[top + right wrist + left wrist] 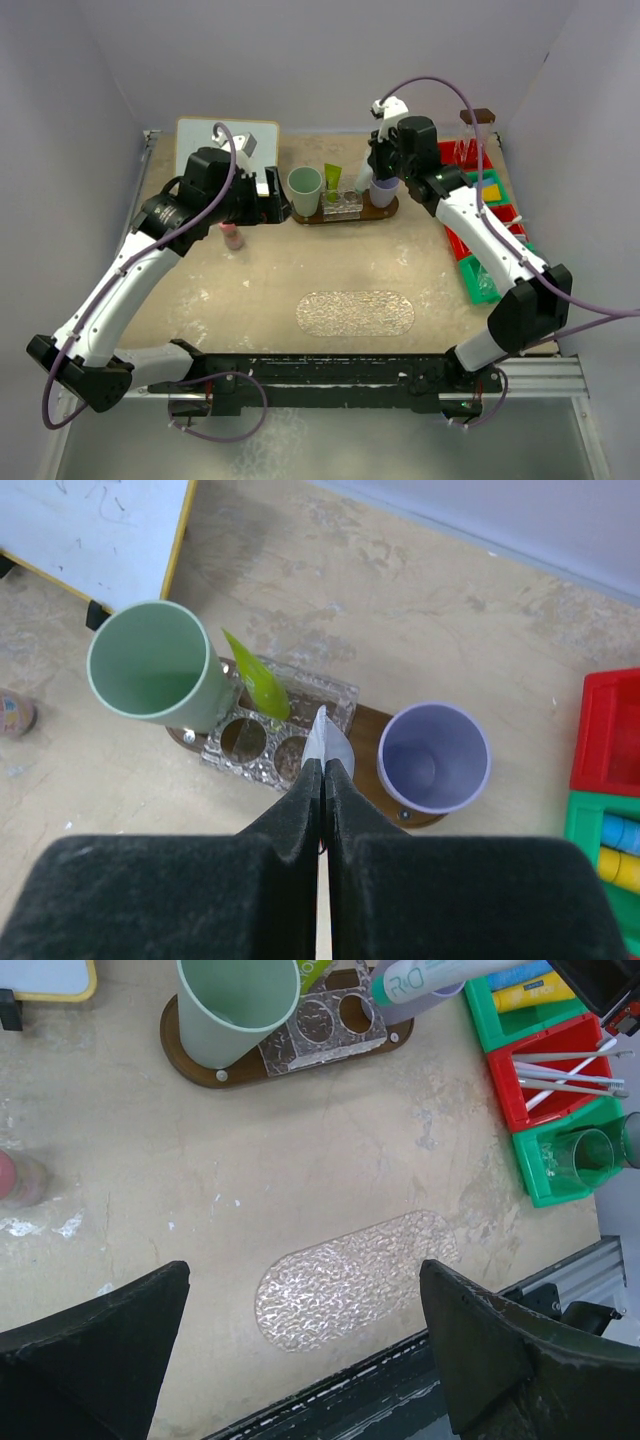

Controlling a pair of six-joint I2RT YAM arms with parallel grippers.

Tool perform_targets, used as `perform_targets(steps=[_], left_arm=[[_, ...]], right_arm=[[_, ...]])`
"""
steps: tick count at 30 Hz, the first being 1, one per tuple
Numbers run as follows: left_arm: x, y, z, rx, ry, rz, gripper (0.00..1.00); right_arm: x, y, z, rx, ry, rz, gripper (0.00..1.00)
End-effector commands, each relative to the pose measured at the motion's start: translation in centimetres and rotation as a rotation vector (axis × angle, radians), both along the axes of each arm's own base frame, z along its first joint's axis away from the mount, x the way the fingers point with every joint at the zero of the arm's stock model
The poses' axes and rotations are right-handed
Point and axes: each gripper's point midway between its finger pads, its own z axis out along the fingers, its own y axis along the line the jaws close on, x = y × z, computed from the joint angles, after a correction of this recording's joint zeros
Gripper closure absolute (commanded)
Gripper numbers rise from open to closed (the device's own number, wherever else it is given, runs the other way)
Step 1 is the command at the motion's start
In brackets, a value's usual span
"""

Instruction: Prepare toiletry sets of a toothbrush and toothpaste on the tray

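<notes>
currently white tube (322,742) is pinched by crimped end in closed right gripper (322,772), hung above rack (312,692) on tray (368,728), beside green tube (258,685); left gripper (303,1280) is spread wide, nothing held; risk: tube tilted in thin pinch, free hole missed, rack or purple cup (433,757) knocked

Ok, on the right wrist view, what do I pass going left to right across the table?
From the left: pink-capped bottle → green cup → green tube → white tube → purple cup → red bin.
</notes>
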Motion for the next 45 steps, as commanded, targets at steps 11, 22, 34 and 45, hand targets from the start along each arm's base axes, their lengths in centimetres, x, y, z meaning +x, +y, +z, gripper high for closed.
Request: perform_targets(steps=[11, 22, 34, 45], left_arm=[[1.4, 0.5, 3.0, 0.008, -0.084, 0.038, 0.07], [1.3, 0.9, 3.0, 0.024, -0.09, 0.036, 0.07], [1.2, 1.5, 3.0, 0.05, -0.094, 0.038, 0.07], [1.4, 1.9, 3.1, 0.074, -0.098, 0.035, 0.07]], right_arm=[[3.1, 2.7, 5.9, 0.023, -0.197, 0.042, 1.0], [3.6, 3.8, 4.8, 0.022, -0.183, 0.057, 1.0], [4.2, 4.6, 3.0, -0.005, -0.155, 0.043, 1.0], [5.0, 4.5, 1.3, -0.028, -0.146, 0.016, 1.0]])
